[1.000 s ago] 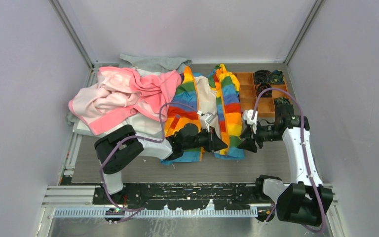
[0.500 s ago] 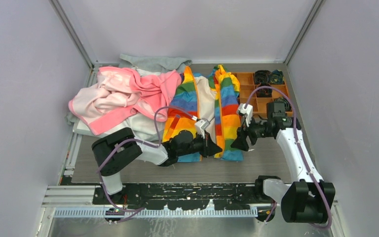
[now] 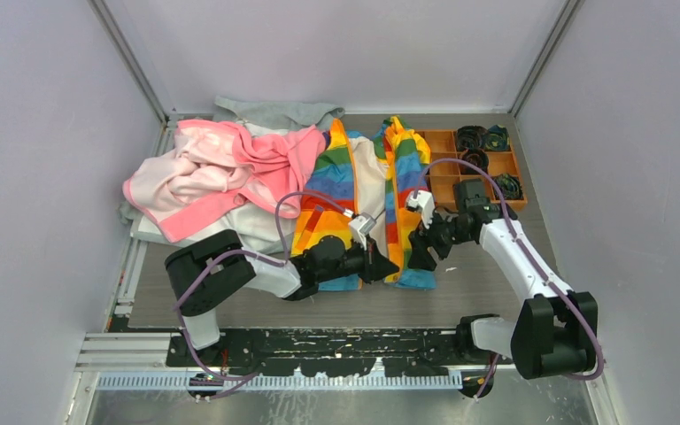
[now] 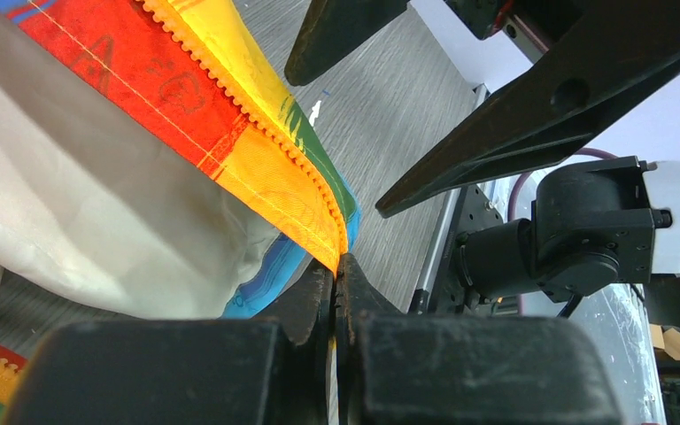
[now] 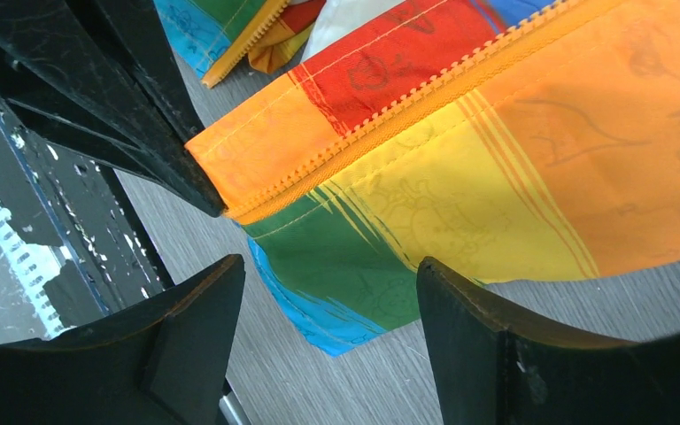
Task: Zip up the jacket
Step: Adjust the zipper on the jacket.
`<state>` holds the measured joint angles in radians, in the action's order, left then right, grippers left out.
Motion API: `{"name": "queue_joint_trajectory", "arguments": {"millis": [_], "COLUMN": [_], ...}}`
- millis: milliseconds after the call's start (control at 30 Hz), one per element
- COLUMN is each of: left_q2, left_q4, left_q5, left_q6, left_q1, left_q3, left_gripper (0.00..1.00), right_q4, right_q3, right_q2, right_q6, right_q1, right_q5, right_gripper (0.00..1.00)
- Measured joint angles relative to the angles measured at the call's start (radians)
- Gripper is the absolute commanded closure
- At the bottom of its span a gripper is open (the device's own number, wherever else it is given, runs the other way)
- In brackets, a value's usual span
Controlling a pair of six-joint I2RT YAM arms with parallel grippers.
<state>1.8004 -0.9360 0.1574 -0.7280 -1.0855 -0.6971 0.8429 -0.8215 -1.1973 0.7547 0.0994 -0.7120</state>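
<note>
On the left side of the counter [image 3: 363, 305], the pink garment [image 3: 221, 168] lies in a heap and touches the jacket [image 3: 332, 177]. The jacket is spread open in the middle, cream lining up, with its two striped fronts apart.

At the near hem, the left hand [image 4: 336, 266] is closed on the very corner of one front, just where the orange zipper edge [image 4: 257, 133] ends. This grip holds only a little cloth, so I judge that a small pull can slip the corner out.

Just beside it, the right hand [image 5: 328, 266] is open, with its fingers spread to both sides of the same hem corner and not touching it. If it closes too near, it can hit the left fingers or push the cloth into folds. The slider is not visible, so I cannot tell where the two halves must meet.

Farther right stands the orange tray [image 3: 444, 176], apart from the work.
</note>
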Motion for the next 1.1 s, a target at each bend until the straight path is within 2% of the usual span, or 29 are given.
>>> {"name": "queue_joint_trajectory", "arguments": {"millis": [200, 600, 733, 867, 1033, 1100], "left_q2": [0.000, -0.002, -0.010, -0.021, -0.026, -0.029], "left_q4": [-0.012, -0.025, -0.026, -0.027, -0.033, -0.033], "left_q5": [-0.001, 0.000, 0.000, 0.000, 0.000, -0.001], "left_q6": [0.000, 0.005, 0.008, 0.009, 0.014, 0.017], "left_q1": [0.000, 0.000, 0.000, 0.000, 0.000, 0.000], "left_q3": [0.016, 0.029, 0.031, 0.032, 0.032, 0.034], "left_gripper": [1.00, 1.00, 1.00, 1.00, 1.00, 1.00], "right_q4": [-0.010, -0.009, -0.009, -0.008, 0.007, 0.016], "right_q3": [0.004, 0.004, 0.004, 0.004, 0.004, 0.003], "right_q2": [-0.028, -0.073, -0.089, -0.091, -0.091, -0.091], "right_q6": [0.002, 0.016, 0.019, 0.026, 0.045, 0.052], "right_q1": [0.035, 0.091, 0.110, 0.122, 0.124, 0.124], "right_q5": [0.020, 0.018, 0.021, 0.019, 0.006, -0.001], "right_gripper": [0.31, 0.33, 0.39, 0.51, 0.78, 0.86]}}
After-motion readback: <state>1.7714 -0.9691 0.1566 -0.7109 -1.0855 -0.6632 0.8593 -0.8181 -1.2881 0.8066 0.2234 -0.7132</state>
